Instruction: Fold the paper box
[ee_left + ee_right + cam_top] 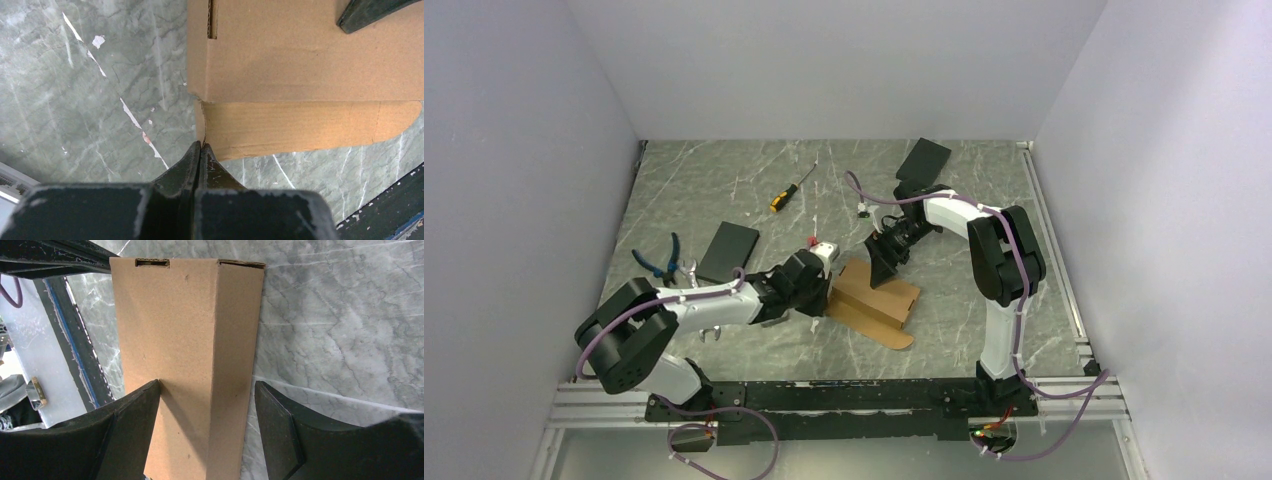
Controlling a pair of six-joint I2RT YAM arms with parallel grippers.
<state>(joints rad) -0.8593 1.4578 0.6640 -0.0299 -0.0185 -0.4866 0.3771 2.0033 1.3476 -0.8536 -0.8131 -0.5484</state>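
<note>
Cardboard first: found the paper box [876, 296] partly folded on the table [984, 200], between both arms. Saw the left gripper [201, 148] closed tight, tips right at the corner of the low flap [300, 127]; could not tell whether pinching card or merely touching it. Saw the right gripper [207, 390] spread wide astride one long edge of the box, one finger [132, 425] on its broad top face, the other just beside. Judged the step in hand as raising that flap against the wall. Best done, probably, by bracing the body with the right fingers, then pushing along the crease rather than at one corner, slowly, to avoid skidding the box.
</note>
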